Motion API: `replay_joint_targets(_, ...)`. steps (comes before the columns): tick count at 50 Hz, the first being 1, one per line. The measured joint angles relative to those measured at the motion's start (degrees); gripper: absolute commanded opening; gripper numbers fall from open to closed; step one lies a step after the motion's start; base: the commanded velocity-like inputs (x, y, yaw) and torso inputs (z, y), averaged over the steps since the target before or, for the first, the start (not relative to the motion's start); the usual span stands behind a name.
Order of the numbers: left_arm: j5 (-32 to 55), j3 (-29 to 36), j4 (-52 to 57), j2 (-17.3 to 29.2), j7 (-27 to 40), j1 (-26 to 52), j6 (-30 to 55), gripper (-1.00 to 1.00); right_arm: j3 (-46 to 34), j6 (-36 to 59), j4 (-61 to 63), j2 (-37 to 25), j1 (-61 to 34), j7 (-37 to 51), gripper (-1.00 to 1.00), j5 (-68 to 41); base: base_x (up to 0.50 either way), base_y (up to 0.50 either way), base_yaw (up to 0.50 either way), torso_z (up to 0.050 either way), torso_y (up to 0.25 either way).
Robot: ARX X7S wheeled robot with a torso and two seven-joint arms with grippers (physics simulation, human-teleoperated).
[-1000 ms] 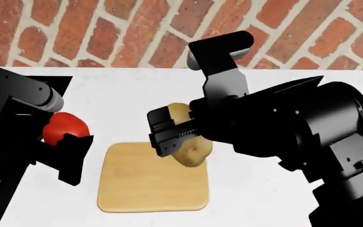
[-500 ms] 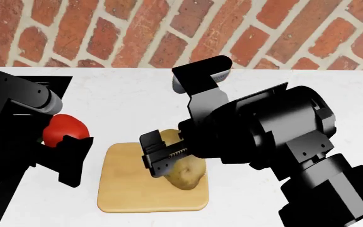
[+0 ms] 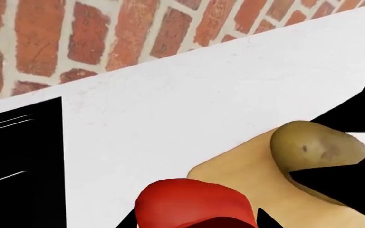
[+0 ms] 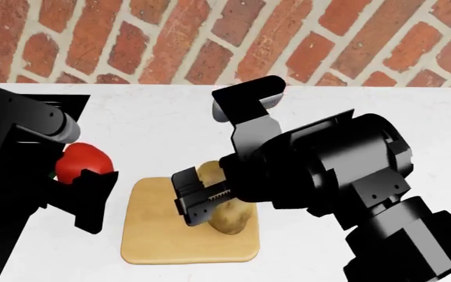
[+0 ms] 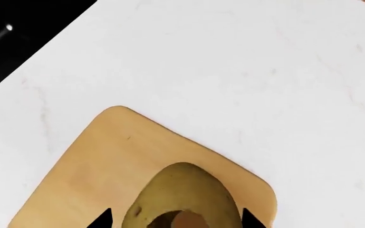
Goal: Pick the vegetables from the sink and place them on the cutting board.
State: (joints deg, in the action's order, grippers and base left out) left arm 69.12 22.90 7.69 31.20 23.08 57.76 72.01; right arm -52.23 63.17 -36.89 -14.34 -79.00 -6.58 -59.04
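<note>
Potato [image 4: 227, 212] on cutting board [image 4: 162, 238] (still clawed)

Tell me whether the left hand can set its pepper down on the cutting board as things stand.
Probably yes. The left hand holds the pepper just off the cutting board, whose left half is bare; the potato and right hand fill the right side.

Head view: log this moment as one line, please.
right end effector: shut on tan speckled potato, over light wooden cutting board | left end effector: shut on glossy red bell pepper, beside board, over white counter
</note>
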Motion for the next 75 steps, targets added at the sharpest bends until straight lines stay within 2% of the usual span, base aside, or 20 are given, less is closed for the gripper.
replay_joint_targets(22,1.1,1.3,-0.5,-2.1,-0.3,2.6,0.3,-1.0,8.0,-2.2,8.4,-3.1,-4.9,8.1,1.0,-3.7,0.0,0.0,0.0,0.0,0.0)
replay_joint_targets(36,-1.4,6.0,-2.9,-4.8,-4.8,4.5,-0.8,-1.0,13.0,-2.5,14.9,-7.0,-6.7,14.2,1.0,-6.1,0.0,0.0,0.0,0.0,0.0)
replay_joint_targets(54,-6.0,12.3,-7.7,-7.4,-10.0,5.9,-2.9,-1.0,16.1,-0.8,18.4,-9.7,-6.1,17.9,1.0,-9.6,0.0,0.0,0.0,0.0,0.0)
replay_joint_targets(75,-7.7,16.1,-9.7,-8.9,-12.0,5.5,-3.6,-1.0,17.3,0.6,19.5,-11.1,-4.6,19.1,1.0,-12.3,0.0,0.0,0.0,0.0,0.0)
